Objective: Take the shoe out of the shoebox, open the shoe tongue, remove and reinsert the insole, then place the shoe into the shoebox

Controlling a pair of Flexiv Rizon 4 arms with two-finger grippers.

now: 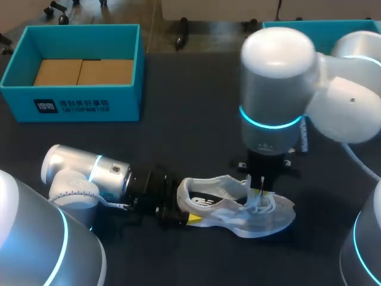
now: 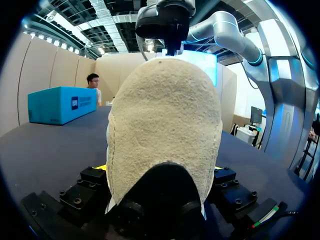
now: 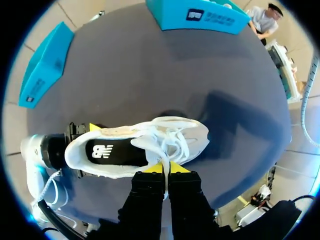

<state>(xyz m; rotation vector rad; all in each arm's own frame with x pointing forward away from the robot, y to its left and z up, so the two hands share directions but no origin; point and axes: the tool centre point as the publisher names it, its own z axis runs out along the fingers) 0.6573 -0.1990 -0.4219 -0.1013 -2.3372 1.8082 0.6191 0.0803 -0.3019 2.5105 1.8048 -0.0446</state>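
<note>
1. One white shoe point(image 1: 238, 214) stands on its sole on the dark bench point(image 1: 196, 119), near the middle and outside any box. Its heel points left and its toe points right.
2. Left end effector point(image 1: 186, 205): it comes in low from the left and sits at the heel. One yellow tip is on the near side of the shoe and one on the far side, pinching the heel between them. In the left wrist view the cream heel panel fills the space between the fingers.
3. Right end effector point(image 3: 166, 169): it hangs straight down over the laced part of the shoe, toward the toe. The yellow tips are pressed almost together, pinching the white tongue point(image 3: 175, 142), which runs up between them.
4. Insole point(image 3: 115, 152): dark, lying inside the shoe and visible through the opening behind the laces.
5. Shoebox point(image 1: 77, 98): teal, lid off, at the far left of the bench and well apart from the shoe. Brown cardboard point(image 1: 83, 71) covers its floor.
6. Second teal box point(image 1: 321, 25): at the far right, largely hidden behind the right arm.
</note>
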